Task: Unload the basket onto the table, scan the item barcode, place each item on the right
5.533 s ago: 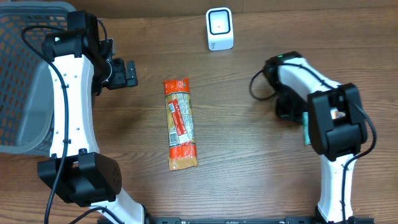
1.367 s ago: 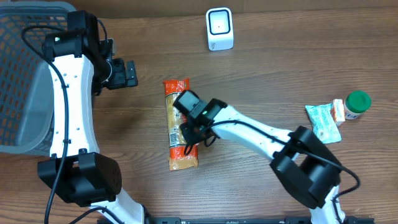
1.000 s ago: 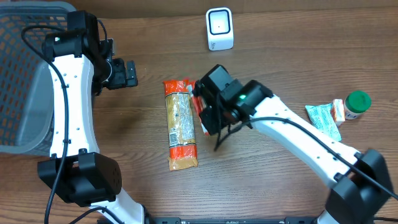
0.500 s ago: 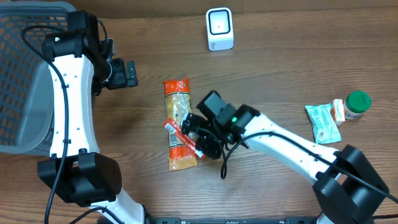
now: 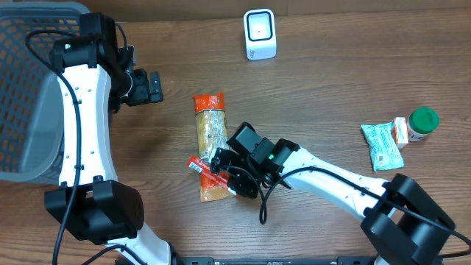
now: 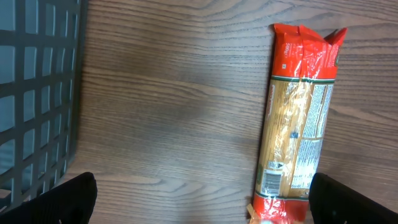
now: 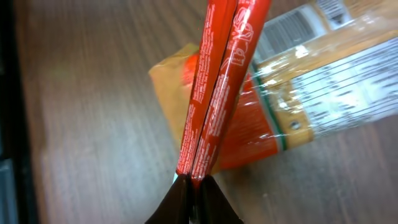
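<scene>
A thin red packet point(image 5: 206, 170) is pinched edge-on in my right gripper point(image 5: 231, 183), just above the near end of a long orange pasta bag point(image 5: 213, 144) lying mid-table. In the right wrist view the jaws point(image 7: 194, 184) are shut on the red packet point(image 7: 217, 87), with the pasta bag point(image 7: 323, 81) and its barcode point(image 7: 291, 36) behind. The white scanner point(image 5: 260, 34) stands at the far edge. My left gripper point(image 5: 154, 86) hangs open at the upper left, holding nothing; its view shows the pasta bag point(image 6: 300, 118) to the right of the jaws point(image 6: 202, 205).
A dark mesh basket point(image 5: 26, 88) fills the left side and shows as a grid point(image 6: 37, 93) in the left wrist view. At the right lie a teal packet point(image 5: 381, 145) and a green-capped bottle point(image 5: 422, 123).
My right arm has come down and left from the right side and picked up the red packet from the pasta bag. The left arm has stayed still.
</scene>
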